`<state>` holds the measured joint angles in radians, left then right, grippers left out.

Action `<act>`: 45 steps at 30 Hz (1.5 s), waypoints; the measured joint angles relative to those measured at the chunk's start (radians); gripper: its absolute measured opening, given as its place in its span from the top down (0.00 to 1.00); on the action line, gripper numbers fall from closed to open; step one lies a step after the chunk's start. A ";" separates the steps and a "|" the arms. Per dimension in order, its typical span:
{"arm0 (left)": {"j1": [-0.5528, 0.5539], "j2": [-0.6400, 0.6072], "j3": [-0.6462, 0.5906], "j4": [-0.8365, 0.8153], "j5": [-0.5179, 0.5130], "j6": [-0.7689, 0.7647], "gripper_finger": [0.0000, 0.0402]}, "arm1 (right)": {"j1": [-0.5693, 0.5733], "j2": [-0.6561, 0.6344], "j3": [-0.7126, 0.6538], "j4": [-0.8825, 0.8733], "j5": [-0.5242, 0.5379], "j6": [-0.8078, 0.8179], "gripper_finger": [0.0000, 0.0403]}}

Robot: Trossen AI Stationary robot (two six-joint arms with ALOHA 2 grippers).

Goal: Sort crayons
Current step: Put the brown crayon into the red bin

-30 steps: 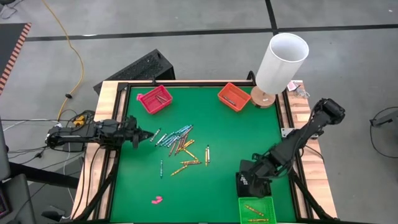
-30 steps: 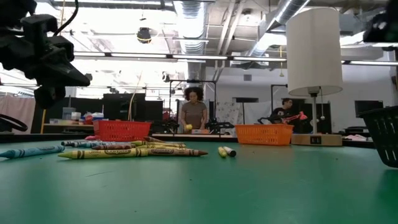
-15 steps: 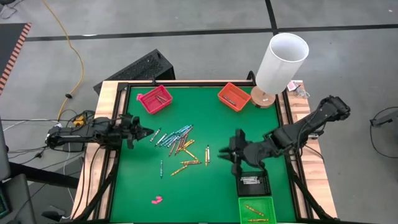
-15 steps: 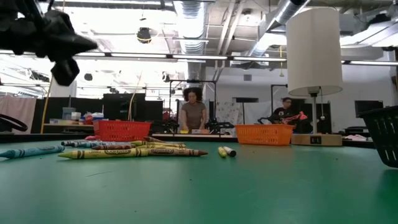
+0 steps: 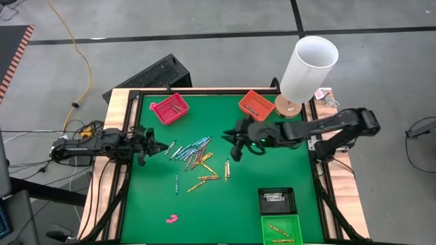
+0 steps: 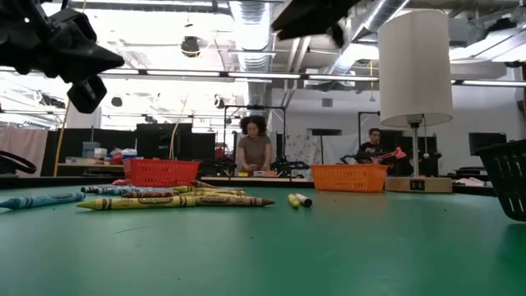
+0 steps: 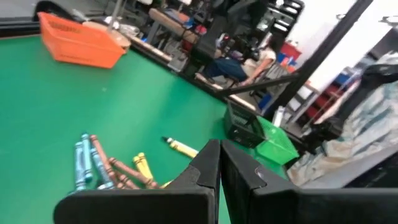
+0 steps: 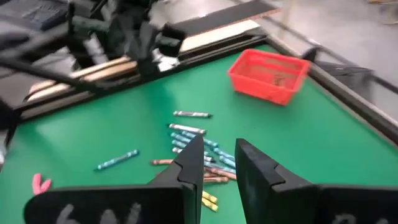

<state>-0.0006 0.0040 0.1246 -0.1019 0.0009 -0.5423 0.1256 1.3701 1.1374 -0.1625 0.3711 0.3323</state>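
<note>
The crayons are scattered at the middle of the green tabletop. The right gripper is held above the tabletop at three o'clock of the pile, jaws apart and empty. The left gripper is held at nine o'clock, jaws together, empty.

Even overhead light, soft shadows, wrist views motion-blurred
</note>
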 joint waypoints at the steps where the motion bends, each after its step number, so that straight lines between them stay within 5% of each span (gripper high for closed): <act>1: 0.000 0.000 0.000 -0.009 -0.012 0.000 1.00 | -0.016 0.027 0.000 0.028 -0.038 -0.024 0.78; 8: 0.000 0.000 0.000 -0.042 -0.039 0.000 1.00 | -0.086 0.223 0.055 0.136 -0.197 -0.176 0.78; 20: 0.000 0.000 0.000 -0.048 -0.058 -0.022 1.00 | -0.160 0.500 0.318 -0.104 -0.499 -0.505 0.73; 30: 0.000 0.000 0.000 -0.077 -0.060 -0.014 1.00 | -0.155 0.683 0.567 -0.420 -0.507 -0.900 0.50; 45: 0.000 0.000 0.000 -0.135 -0.068 -0.007 1.00 | -0.168 0.797 0.657 -0.431 -0.495 -1.128 0.56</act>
<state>-0.0003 0.0044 0.1246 -0.2364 -0.0675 -0.5498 -0.0420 2.1666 1.7939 -0.5935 -0.1235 -0.7960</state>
